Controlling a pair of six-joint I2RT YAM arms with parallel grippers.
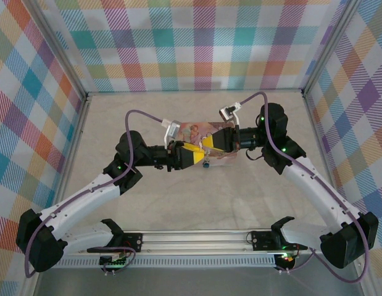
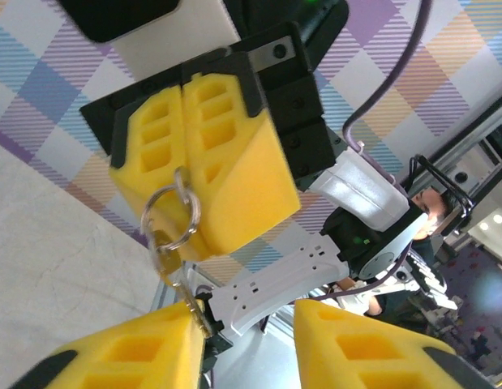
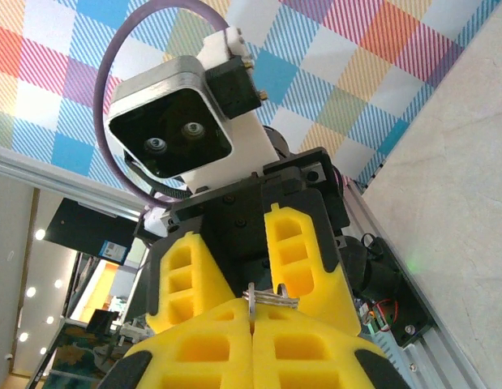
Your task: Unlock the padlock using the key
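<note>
Yellow foam marks the left gripper (image 2: 249, 318); its fingers stand parted with a clear gap and clamp nothing, though the lowest dangling piece just touches the inner edge of one fingertip (image 2: 153, 344). Both arms meet tip to tip above the pink tin (image 1: 191, 131), so neither is plainly nearer. Between them hangs the key ring (image 2: 171, 212) with what I judge to be the key (image 2: 164, 258), its long axis running from the ring toward the left jaws. The padlock (image 1: 205, 163) seems to be the small bluish speck just below both grippers; the right gripper (image 3: 252, 320) is clenched on the ring.
</note>
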